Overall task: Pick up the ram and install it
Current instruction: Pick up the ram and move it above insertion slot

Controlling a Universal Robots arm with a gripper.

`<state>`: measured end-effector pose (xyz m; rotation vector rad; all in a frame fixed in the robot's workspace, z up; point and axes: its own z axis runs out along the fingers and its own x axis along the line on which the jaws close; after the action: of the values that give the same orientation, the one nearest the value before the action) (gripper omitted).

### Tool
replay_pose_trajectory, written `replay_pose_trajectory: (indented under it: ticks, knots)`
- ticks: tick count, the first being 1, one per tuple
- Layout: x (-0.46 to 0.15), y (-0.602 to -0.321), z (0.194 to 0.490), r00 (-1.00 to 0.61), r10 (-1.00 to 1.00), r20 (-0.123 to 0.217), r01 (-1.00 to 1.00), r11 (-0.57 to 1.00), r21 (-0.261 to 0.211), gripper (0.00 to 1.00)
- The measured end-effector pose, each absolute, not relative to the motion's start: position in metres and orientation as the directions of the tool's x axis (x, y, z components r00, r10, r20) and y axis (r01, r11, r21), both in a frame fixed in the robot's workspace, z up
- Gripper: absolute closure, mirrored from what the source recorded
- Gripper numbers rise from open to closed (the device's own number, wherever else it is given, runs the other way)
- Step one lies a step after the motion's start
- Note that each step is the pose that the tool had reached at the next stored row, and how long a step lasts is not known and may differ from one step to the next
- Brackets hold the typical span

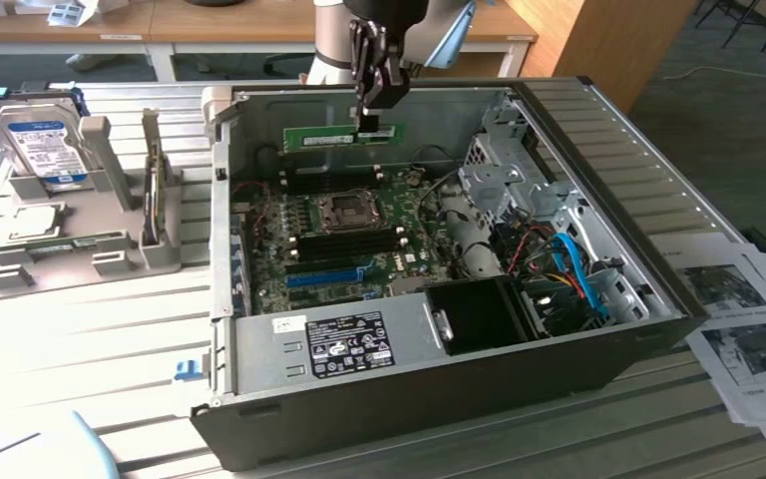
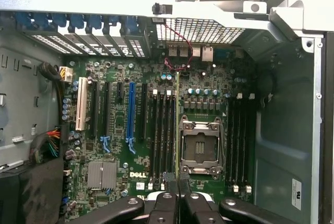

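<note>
The ram [image 1: 336, 138], a thin green board, hangs level in the air over the far part of the open computer case [image 1: 649, 230]. My gripper [image 1: 371, 122] is shut on its end toward the exterior view's right. In the wrist view the ram [image 2: 178, 130] shows edge-on as a thin green line running out from between the black fingertips [image 2: 166, 203]. Under it lies the motherboard [image 2: 104, 145], and the line falls between the four black memory slots [image 2: 162, 135] and the CPU socket [image 2: 199, 145]. More black slots [image 2: 237, 135] sit on the socket's other side.
The case walls ring the motherboard [image 1: 343, 239]. Inside are a long blue slot [image 1: 323, 276], a black fan shroud [image 1: 483, 314] and blue cables [image 1: 570, 269]. A grey holder [image 1: 77, 249] with a hard drive [image 1: 40, 145] stands at the exterior view's left; papers [image 1: 749, 319] lie at its right.
</note>
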<state>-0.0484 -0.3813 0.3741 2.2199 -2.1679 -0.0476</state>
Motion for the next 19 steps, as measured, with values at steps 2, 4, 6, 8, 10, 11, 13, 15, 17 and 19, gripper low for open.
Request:
replay_pose_trajectory:
  ticks: [2, 4, 6, 8, 10, 11, 13, 15, 17, 19]
  knots:
    - [-0.0483, -0.3812, 0.3735, 0.024, -1.000, 0.005, -0.999, -0.024, 0.049, 0.89]
    - [-0.0484, -0.3813, 0.3731, 0.024, -1.000, 0.005, -0.999, -0.024, 0.049, 0.89]
    - [-0.0484, -0.3813, 0.3727, 0.024, -1.000, 0.005, -0.999, -0.024, 0.049, 0.89]
    - [-0.0484, -0.3812, 0.3721, 0.024, -1.000, 0.005, -0.999, -0.024, 0.049, 0.89]
    - [-0.0484, -0.3813, 0.3715, 0.024, -1.000, 0.005, -0.999, -0.024, 0.049, 0.89]
    - [-0.0483, -0.3813, 0.3712, 0.024, -1.000, 0.005, -0.999, -0.024, 0.049, 0.89]
    - [-0.0483, -0.3813, 0.3704, 0.024, -1.000, 0.005, -0.999, -0.024, 0.049, 0.89]
    - [-0.0484, -0.3813, 0.3696, 0.024, -1.000, 0.005, -0.999, -0.024, 0.049, 0.89]
    - [-0.0484, -0.3813, 0.3689, 0.024, -1.000, 0.005, -0.999, -0.024, 0.049, 0.89]
    - [-0.0484, -0.3813, 0.3682, 0.024, -1.000, 0.005, -0.999, -0.024, 0.049, 0.89]
